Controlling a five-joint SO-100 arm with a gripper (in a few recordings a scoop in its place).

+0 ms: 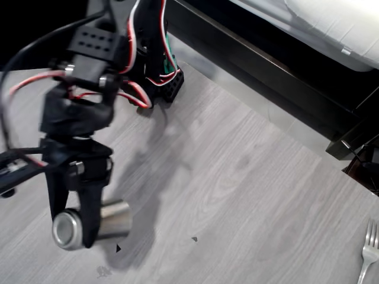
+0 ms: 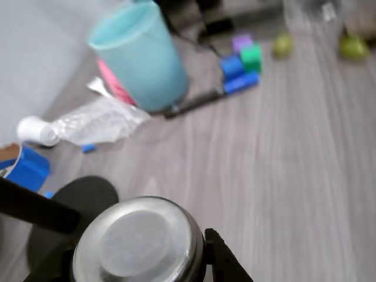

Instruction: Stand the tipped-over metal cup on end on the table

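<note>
The black arm reaches from its base at the far left of the overhead view down toward the near left corner, red and white cables looping along its joints, its wrist bent so the black two-finger pincer point(image 1: 80, 222) points toward the near edge. The pincer is clenched around the small shiny stainless-steel cup point(image 1: 112, 219), one finger crossing over the cup's side in the overhead view. The cup lies sideways between the fingers, its rounded closed base turned to the left and its body pointing right, low over the light-grey wood-grain desk point(image 1: 249, 195); whether it touches the surface I cannot tell. In the wrist view the cup's round closed base point(image 2: 139, 242) faces the camera at the near edge, with black finger parts close on either side. Farther off in that view stand a light-blue plastic tumbler point(image 2: 141, 56), a crumpled clear plastic bottle with a white cap point(image 2: 88, 124) and blue, green and purple blocks point(image 2: 241, 66). A silver fork point(image 1: 368, 251) lies at the near right edge of the overhead view. No legible writing appears.
</note>
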